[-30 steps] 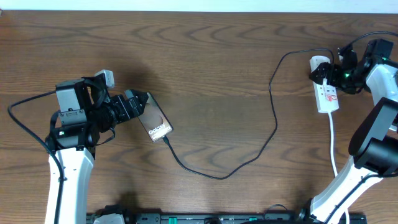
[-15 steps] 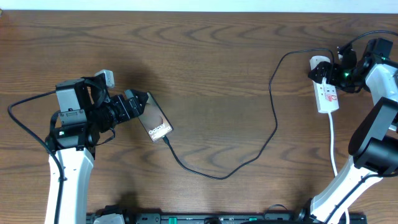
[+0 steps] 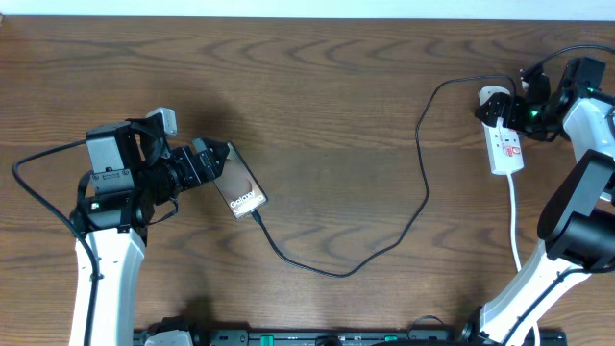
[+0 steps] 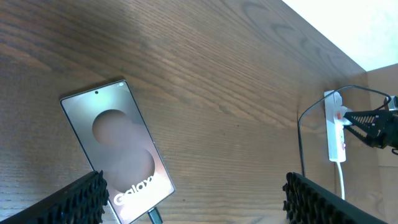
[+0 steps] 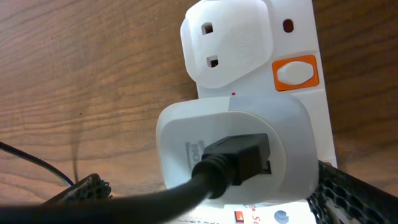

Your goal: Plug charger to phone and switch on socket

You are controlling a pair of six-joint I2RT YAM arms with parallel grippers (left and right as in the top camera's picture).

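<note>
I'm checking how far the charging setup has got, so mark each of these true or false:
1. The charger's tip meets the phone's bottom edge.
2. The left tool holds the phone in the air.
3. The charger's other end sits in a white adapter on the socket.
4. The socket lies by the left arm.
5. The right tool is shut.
1. True. The charger runs across to the bottom edge of the phone.
2. False. The phone lies flat on the table, and the left tool is open beside it.
3. True. Its black plug sits in the white adapter on the socket.
4. False. It lies at the far right, by the right tool.
5. False. It is open.
</note>
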